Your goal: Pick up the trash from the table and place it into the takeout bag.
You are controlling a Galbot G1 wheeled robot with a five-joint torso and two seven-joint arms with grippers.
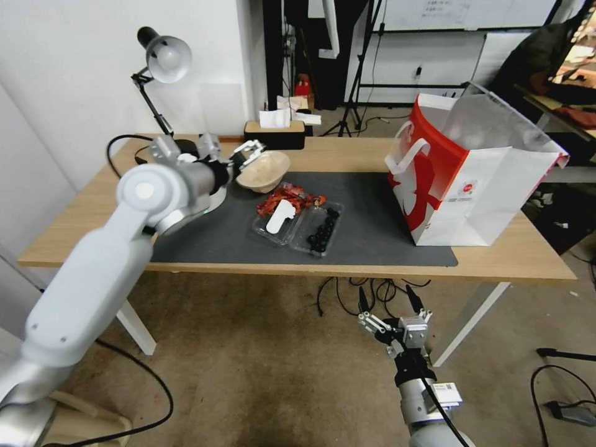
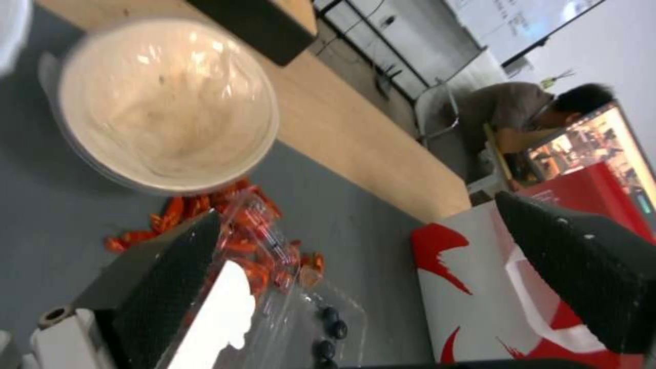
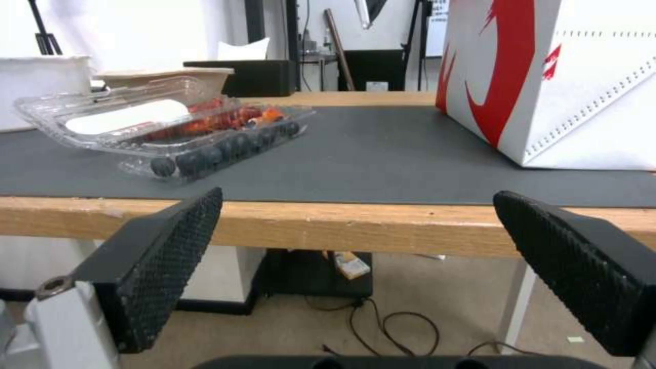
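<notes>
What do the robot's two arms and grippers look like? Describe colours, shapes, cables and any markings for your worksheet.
The left arm has smooth white rounded shells and silver joints. The right arm is silver-grey, with a black cable and a white printed label. The left gripper and right gripper have metal linkages; their fingers carry black, dimpled wedge pads.

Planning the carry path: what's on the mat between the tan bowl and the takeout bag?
Head view: between tan bowl and takeout bag lie red crayfish shells and a clear clamshell tray nearer the bowl; beyond them, bare mat up to the bag.
</notes>
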